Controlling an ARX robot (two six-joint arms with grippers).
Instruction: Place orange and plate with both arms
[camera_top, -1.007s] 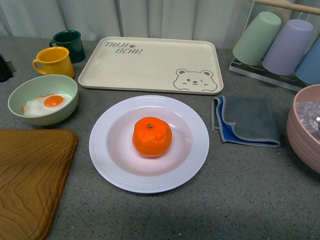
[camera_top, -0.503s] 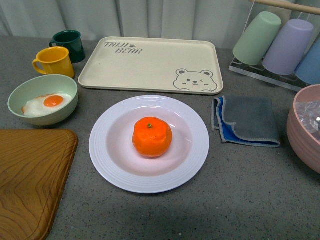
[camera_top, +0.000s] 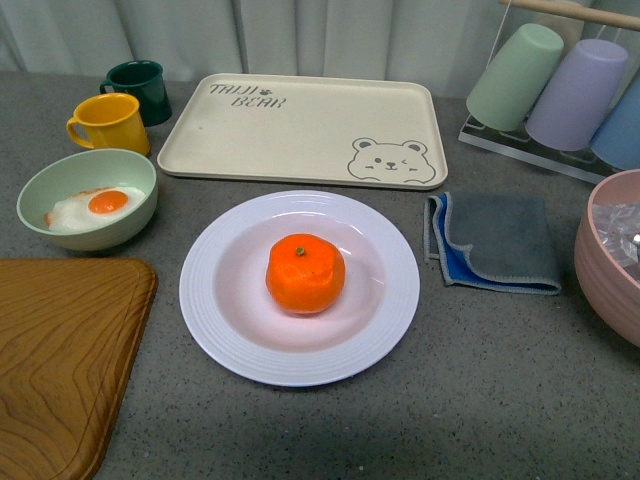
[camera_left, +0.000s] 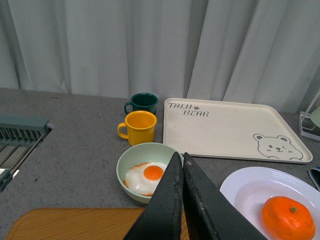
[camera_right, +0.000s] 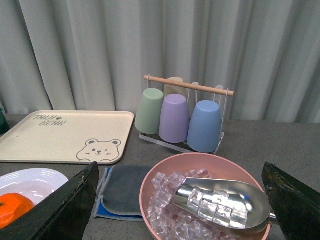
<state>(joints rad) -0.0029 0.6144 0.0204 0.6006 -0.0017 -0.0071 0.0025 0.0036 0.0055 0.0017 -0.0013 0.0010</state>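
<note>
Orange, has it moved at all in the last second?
No. The orange sits in the middle of the plate just as in the earlier front views, with the same gap to the bear tray behind it.

Bear tray (camera_top: 300, 125), egg bowl (camera_top: 100, 238), grey cloth (camera_top: 495, 240) and wooden board (camera_top: 60, 360) lie apart.

You see the left gripper (camera_left: 179, 156) as 2 matte black fingers (camera_left: 167, 200): long wedges, broad at the base and narrowing to blunt tips, with a slightly grainy surface that catches a dull grey sheen. Your right gripper (camera_right: 180, 167) shows 2 fingers (camera_right: 70, 200) of the same black, flat-faced, with angular corners and a faint greyish cast.
</note>
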